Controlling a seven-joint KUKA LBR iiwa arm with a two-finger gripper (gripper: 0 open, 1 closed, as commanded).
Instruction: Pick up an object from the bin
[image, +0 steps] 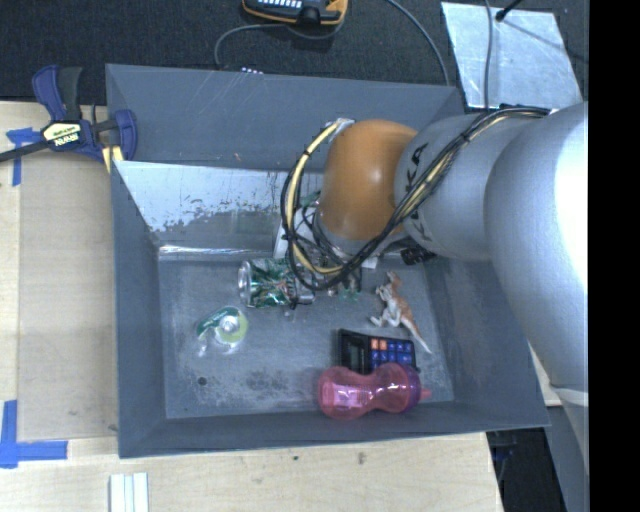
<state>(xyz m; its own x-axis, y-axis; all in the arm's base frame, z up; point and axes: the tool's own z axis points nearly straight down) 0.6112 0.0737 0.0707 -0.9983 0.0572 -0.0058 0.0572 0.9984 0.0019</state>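
- a crushed green and silver metal can lay on its side on the floor of the grey metal bin, near the back wall and about midway across.
- the gripper was low at the can's right end, right against it as far as the view showed; whether it was spread or closed could not be told, because the parts above hid it.
- directly over the gripper sat an orange dome-shaped cover on the wrist, with yellow and black cables looping round it.
- the broad silver arm came in from the right, over the bin's right rim.
- a small round green and white wrapper-like thing lay in front and to the left of the can, apart from it.
- a tan toy dinosaur lay to the right of the gripper, near the right wall.
- a black calculator with coloured keys lay just in front of the dinosaur.
- a pink translucent plastic bottle with a narrow waist lay on its side along the front wall, touching the calculator's front edge.
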